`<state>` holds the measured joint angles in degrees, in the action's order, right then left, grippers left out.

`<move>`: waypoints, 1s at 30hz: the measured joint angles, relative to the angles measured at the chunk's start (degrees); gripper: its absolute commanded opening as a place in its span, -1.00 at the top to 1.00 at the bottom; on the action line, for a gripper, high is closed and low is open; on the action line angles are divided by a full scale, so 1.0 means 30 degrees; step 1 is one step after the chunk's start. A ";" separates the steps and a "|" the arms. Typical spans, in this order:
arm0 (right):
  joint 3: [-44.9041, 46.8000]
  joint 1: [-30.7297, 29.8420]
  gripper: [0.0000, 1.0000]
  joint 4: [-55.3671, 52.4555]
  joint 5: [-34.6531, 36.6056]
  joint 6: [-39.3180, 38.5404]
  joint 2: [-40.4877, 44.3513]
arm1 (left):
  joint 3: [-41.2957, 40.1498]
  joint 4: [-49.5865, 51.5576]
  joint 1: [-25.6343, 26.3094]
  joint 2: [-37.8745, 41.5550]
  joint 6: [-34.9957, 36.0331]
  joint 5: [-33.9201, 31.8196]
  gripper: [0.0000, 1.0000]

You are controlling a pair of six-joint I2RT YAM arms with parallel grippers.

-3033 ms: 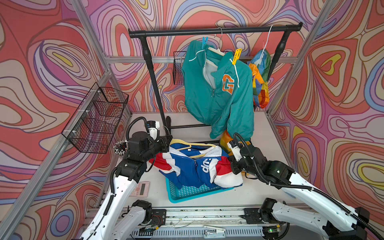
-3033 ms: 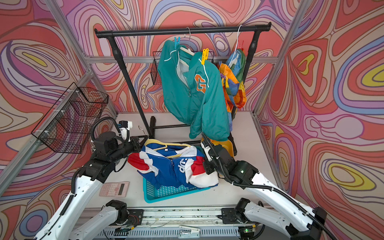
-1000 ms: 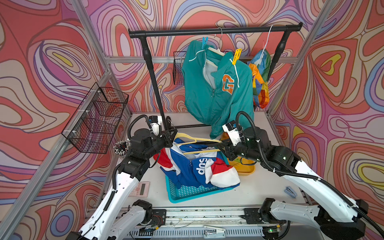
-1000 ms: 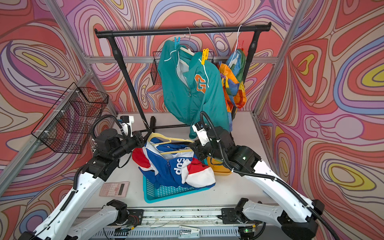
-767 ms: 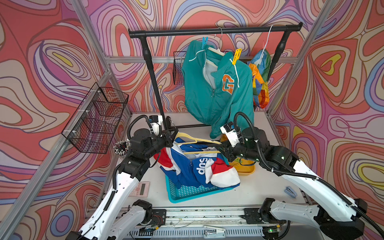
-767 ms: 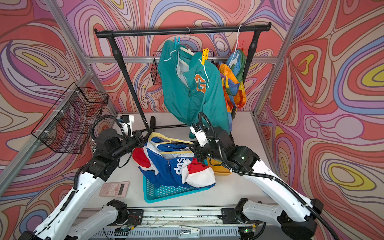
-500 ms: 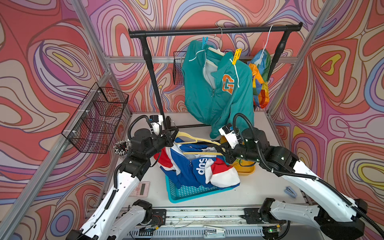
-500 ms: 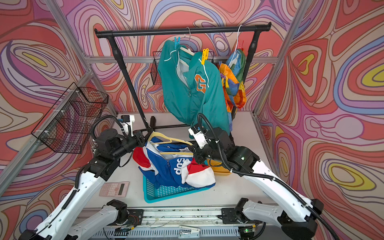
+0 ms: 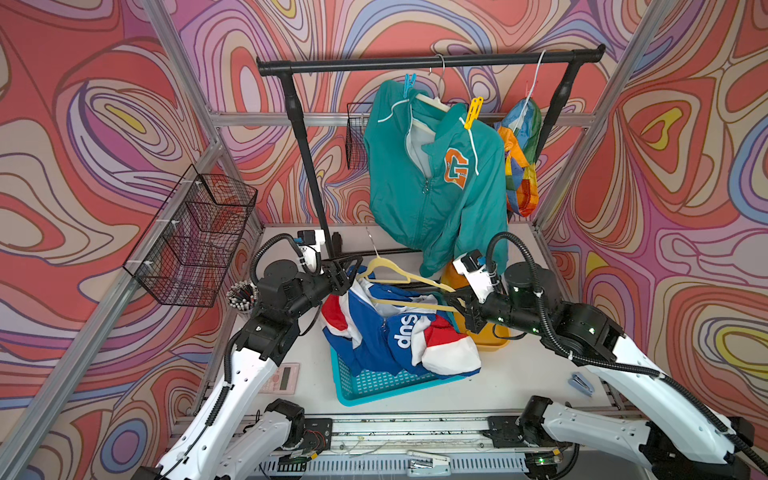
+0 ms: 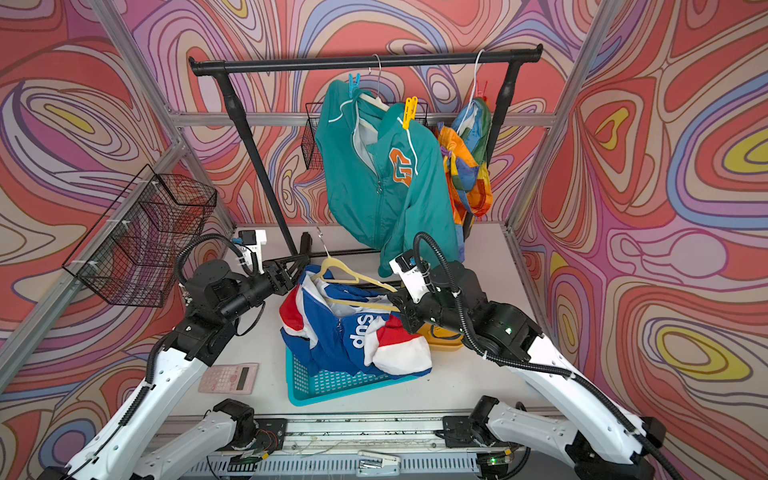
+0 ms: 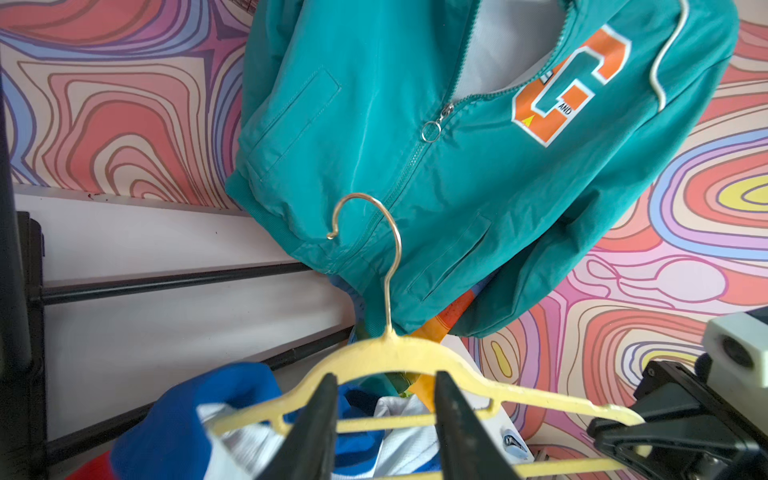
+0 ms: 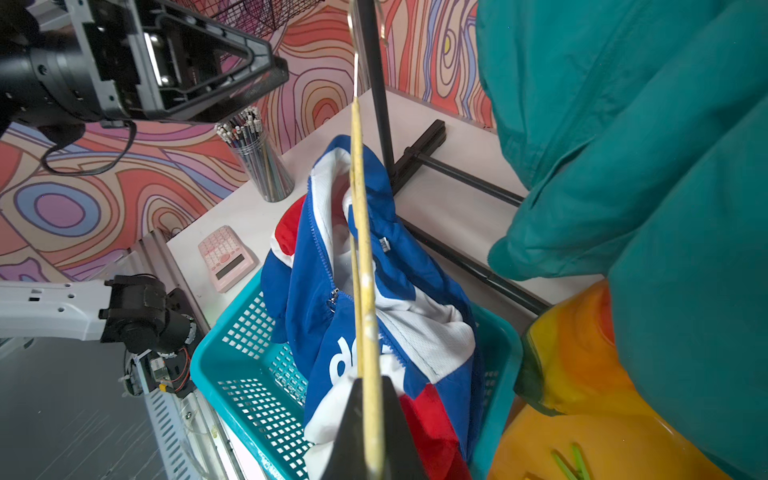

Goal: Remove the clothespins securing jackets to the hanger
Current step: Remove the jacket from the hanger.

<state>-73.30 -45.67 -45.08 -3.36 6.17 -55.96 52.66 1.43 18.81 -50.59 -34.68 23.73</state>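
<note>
Right hand (image 12: 368, 415) just clenched on yellow hanger (image 9: 399, 274), right end; left hand (image 11: 384, 415) released it. Blue jacket (image 9: 386, 332) slumped into basket (image 9: 374, 382), apparently unpinned. Two clothespins (image 9: 473, 112) remained on teal jacket (image 9: 428, 199), far rail (image 9: 415, 62).

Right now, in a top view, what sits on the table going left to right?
Pen cup, pink calculator, teal basket, yellow bin, small blue-grey object.
</note>
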 measured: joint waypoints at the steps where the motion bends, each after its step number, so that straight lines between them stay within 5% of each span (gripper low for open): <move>1: -0.0044 0.0000 1.00 -0.0182 0.0211 -0.0066 0.0160 | -0.0051 0.0007 0.0000 0.0240 0.0022 -0.0080 -0.34; 10: -0.0262 0.0000 1.00 -0.0692 0.0619 -0.0255 0.1953 | -0.0517 0.1617 0.0000 0.1982 0.1311 -0.1319 -0.60; 30: -0.7023 0.0007 1.00 -0.2339 0.0277 -0.0699 0.0896 | -0.3279 0.5457 -0.0015 0.3067 0.2637 -0.3745 -0.70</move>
<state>-94.37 -45.65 -52.10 -2.52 4.08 -53.28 42.83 17.80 18.76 -41.39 -26.76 12.49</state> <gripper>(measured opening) 0.031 0.850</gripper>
